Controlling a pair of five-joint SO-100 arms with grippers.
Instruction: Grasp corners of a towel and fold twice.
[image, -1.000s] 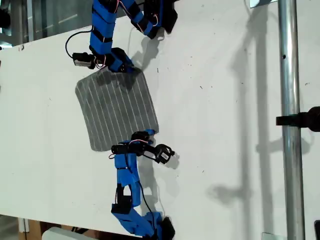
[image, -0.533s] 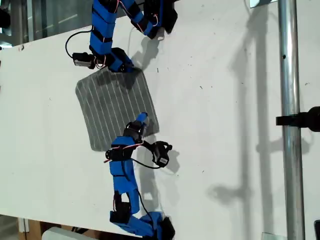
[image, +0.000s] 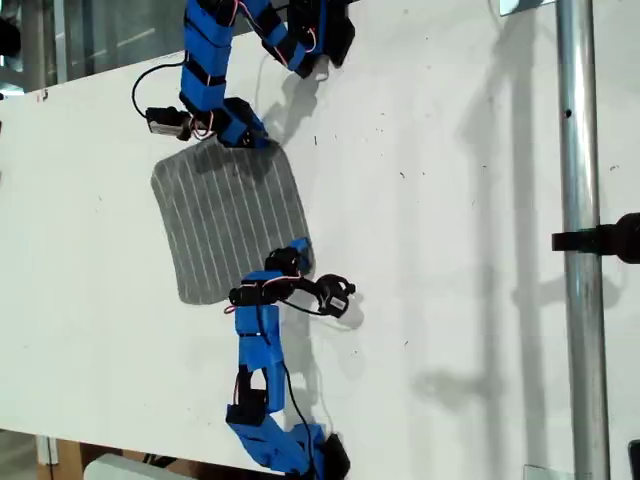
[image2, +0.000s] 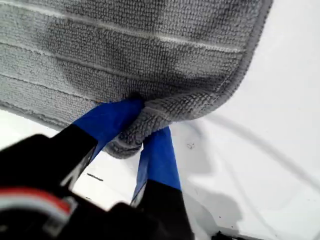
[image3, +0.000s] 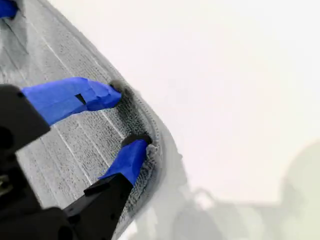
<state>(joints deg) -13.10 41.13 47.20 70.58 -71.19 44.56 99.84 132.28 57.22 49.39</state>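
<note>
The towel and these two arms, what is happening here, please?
Two arms are working on the towel, which lies flat on the table. My first gripper is shut on one corner, and the cloth bunches between its jaws. My second gripper is open, with its tips down on the cloth beside the edge. No fold has been made yet.

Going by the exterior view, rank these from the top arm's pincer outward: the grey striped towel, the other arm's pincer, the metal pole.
From the top arm's pincer:
1. Soft grey striped towel, touching it at a corner.
2. Other arm's pincer, at the towel's lower corner in that view.
3. Upright silver metal pole, far off at the exterior view's right.
</note>
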